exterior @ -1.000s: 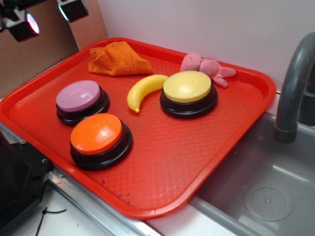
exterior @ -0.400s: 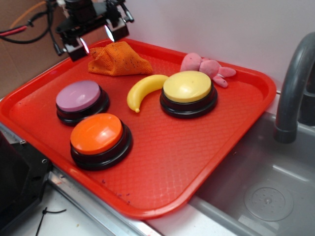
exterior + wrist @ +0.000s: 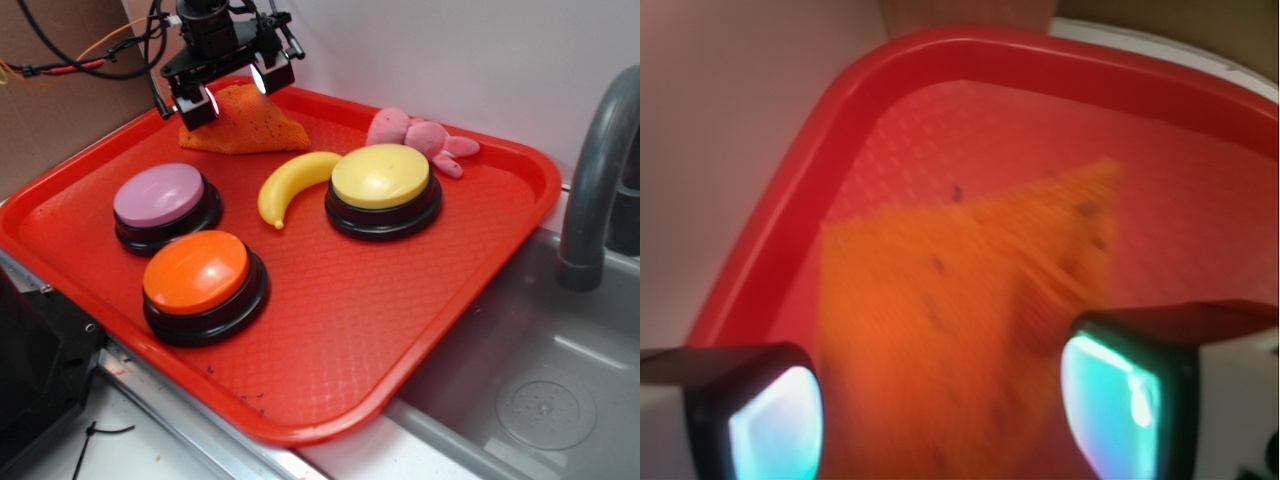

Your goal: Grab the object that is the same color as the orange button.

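The orange mesh cloth point(image 3: 245, 125) lies bundled in the back left corner of the red tray point(image 3: 450, 290). My gripper point(image 3: 232, 88) hangs open just above it, one finger on each side of its top. In the wrist view the cloth point(image 3: 960, 330) fills the gap between my two fingers point(image 3: 1110, 400), blurred; my gripper point(image 3: 940, 415) holds nothing. The orange button point(image 3: 197, 275), with a glossy orange dome on a black base, stands at the tray's front left.
A pink-topped button point(image 3: 160, 200), a yellow banana point(image 3: 290, 182), a yellow-topped button point(image 3: 382, 185) and a pink plush toy point(image 3: 420, 135) sit on the tray. A grey faucet point(image 3: 595, 170) and sink point(image 3: 540, 400) are at the right. The tray's raised rim point(image 3: 790, 200) runs close beside the cloth.
My gripper has come in from the upper left and moved right and down, and now sits over the orange cloth. Nothing on the tray has moved.
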You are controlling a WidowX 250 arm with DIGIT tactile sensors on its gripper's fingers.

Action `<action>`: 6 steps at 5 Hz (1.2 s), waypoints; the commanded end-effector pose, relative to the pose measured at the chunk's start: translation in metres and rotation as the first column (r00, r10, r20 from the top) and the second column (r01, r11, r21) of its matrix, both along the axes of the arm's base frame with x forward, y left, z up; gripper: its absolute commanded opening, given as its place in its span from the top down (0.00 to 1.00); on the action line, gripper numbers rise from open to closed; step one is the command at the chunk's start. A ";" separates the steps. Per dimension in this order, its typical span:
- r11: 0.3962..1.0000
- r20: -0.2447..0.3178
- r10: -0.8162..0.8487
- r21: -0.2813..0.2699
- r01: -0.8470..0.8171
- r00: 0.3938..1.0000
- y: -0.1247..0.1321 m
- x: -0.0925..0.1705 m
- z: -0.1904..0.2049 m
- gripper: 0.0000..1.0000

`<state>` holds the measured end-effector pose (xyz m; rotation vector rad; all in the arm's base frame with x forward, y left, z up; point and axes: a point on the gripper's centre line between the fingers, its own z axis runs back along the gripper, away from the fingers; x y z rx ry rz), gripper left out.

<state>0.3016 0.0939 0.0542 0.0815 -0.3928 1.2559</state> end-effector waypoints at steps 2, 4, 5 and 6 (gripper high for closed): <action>0.998 -0.084 -0.053 0.032 0.056 0.995 0.008 0.009 0.010 1.00; 0.996 -0.097 -0.061 0.058 0.066 0.993 0.006 0.009 0.013 1.00; 0.975 -0.126 -0.222 -0.006 0.223 0.967 -0.001 -0.001 0.041 1.00; 0.895 -0.125 -0.445 -0.094 0.436 0.887 -0.014 -0.019 0.082 1.00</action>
